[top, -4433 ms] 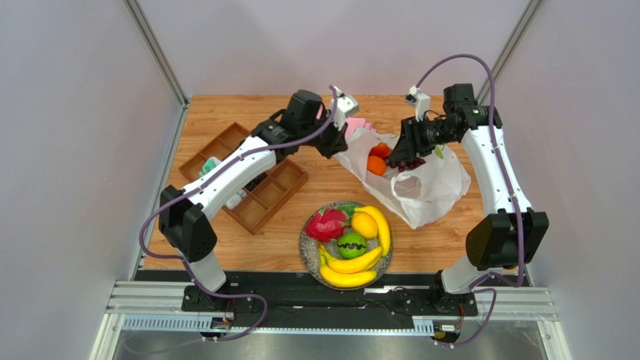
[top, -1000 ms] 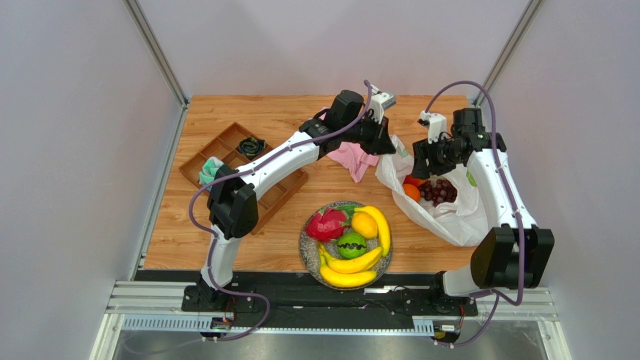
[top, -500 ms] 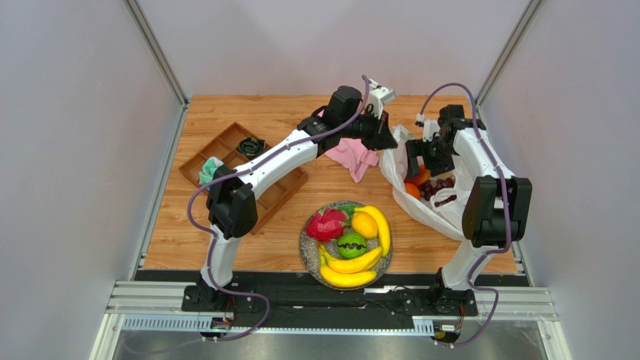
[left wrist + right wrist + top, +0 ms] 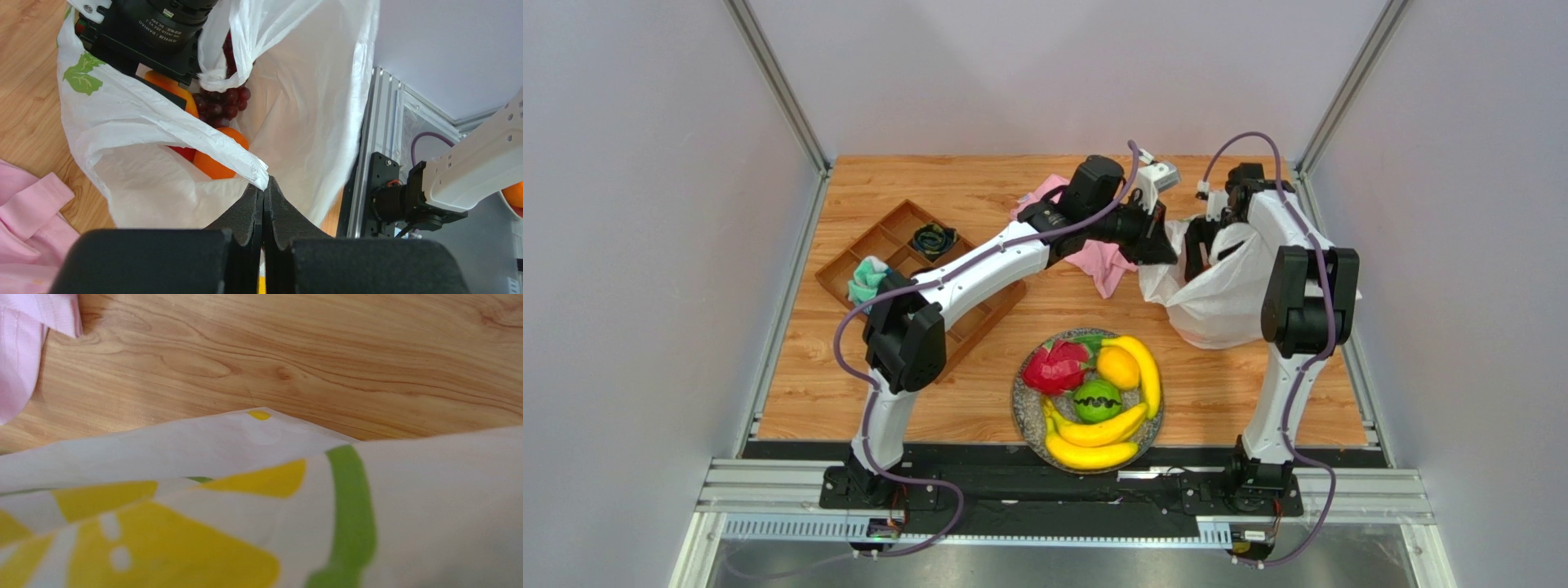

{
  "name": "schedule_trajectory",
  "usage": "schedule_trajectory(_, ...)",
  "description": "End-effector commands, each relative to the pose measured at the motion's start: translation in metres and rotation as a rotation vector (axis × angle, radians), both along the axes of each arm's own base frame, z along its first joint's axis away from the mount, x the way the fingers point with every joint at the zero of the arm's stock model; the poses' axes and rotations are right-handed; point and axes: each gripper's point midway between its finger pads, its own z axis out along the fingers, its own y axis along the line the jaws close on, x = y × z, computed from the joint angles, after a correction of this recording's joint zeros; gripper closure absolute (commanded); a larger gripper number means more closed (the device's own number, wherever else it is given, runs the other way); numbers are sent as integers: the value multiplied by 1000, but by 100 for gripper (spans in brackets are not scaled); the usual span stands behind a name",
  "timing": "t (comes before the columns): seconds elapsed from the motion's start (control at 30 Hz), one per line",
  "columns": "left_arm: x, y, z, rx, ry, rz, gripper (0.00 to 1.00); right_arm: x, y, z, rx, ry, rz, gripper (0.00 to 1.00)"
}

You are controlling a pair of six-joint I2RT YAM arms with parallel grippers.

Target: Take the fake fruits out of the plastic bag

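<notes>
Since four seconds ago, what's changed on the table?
The left hand, still pinching the plastic bag, dragged it right, uncovering more of the pink cloth. The right hand reached down into the bag while its arm folded in over it; the orange and grapes no longer show from above. Plate and tray unchanged.
</notes>
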Motion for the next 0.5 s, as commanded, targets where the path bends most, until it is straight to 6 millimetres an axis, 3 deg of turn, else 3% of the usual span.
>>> schedule_trajectory(0.0, -8, 6, 48, -70, -98, -21, 100, 11, 3, 25, 37, -67, 6, 36)
schedule_trajectory(0.07, -7, 5, 46, -70, -97, -18, 100, 4, 10, 35, 77, -83, 46, 54)
schedule_trajectory(0.2, -1, 3, 48, -68, -115, -1, 100, -7, 20, 60, 121, -124, 100, 70)
schedule_trajectory(0.33, 3, 5, 51, -65, -138, 12, 100, -28, 31, 101, 168, -193, 167, 74)
schedule_trajectory(0.37, 4, 6, 52, -67, -146, 12, 100, -36, 32, 122, 161, -250, 187, 74)
schedule_trajectory(0.43, 7, 7, 53, -64, -154, 19, 100, -52, 37, 133, 177, -274, 212, 74)
schedule_trajectory(0.47, 9, 7, 53, -62, -160, 22, 100, -62, 39, 154, 172, -337, 230, 74)
